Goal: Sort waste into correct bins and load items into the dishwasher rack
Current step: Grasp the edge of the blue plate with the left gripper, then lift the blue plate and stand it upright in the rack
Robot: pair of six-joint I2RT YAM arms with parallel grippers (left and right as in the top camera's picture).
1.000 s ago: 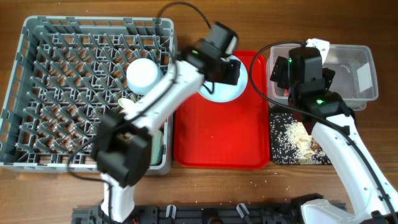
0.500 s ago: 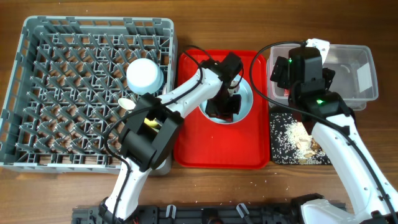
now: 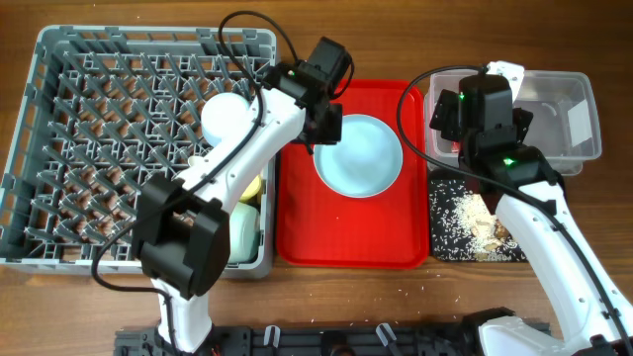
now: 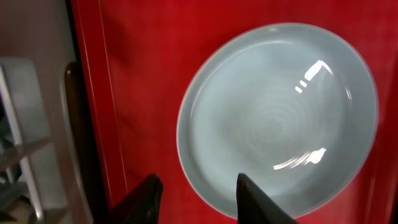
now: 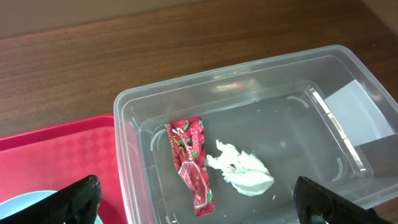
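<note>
Two grippers, neither grasping. Left gripper [image 4: 198, 179] parted over the plate [image 4: 280, 118]'s far-left rim on the red tray [image 4: 143, 74]. Right gripper [image 5: 196, 182] spread wide above the tub [image 5: 122, 109] containing wrapper [image 5: 189, 155] and tissue [image 5: 244, 172].

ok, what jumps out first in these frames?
The red tray in the middle, with a pale blue plate on its upper half in the overhead view and the left gripper open at the plate's edge. Left of it, the big grey rack fills that whole side. At the upper right, a clear tub holds a red wrapper and a white tissue.
</note>
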